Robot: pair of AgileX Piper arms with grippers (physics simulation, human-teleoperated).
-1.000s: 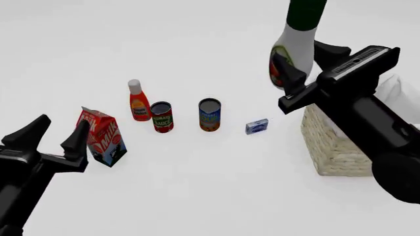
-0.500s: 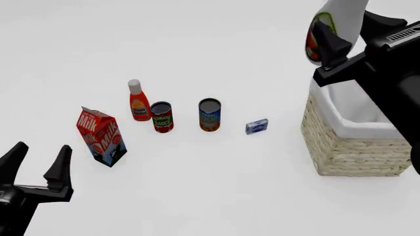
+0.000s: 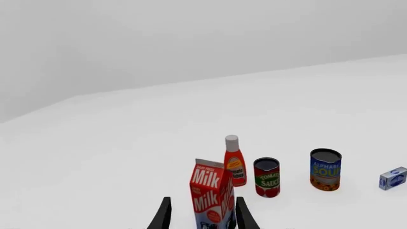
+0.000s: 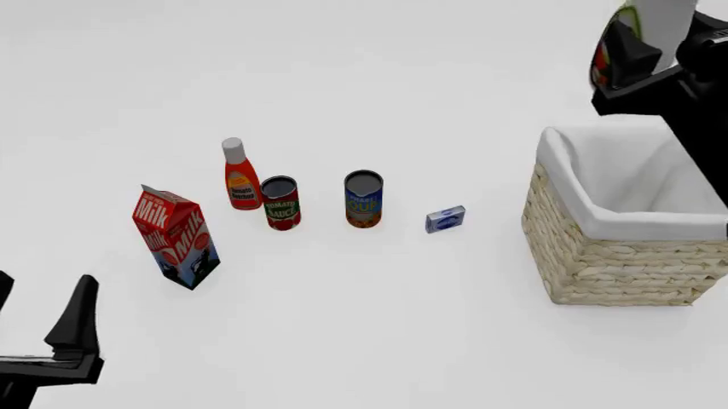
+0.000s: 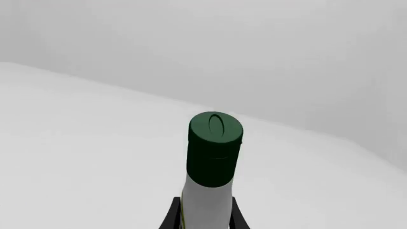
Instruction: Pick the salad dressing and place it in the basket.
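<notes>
Besides one salad dressing (image 5: 213, 162): two cans, one basket (image 4: 620, 256).

Milk carton (image 3: 212, 193) stands beyond the left claw's (image 3: 199, 215) spread fingers.

Carried higher and further right than a second ago: salad dressing (image 4: 660, 21), clamped in the right gripper (image 4: 649, 53), now above the basket's (image 4: 615, 256) far rim instead of short of its left wall, cap cut off by the frame edge. Basket lining mostly uncovered now. Pulled back from the milk carton (image 4: 176, 237): left gripper (image 4: 40, 319), fingers apart, mostly out of view.
</notes>
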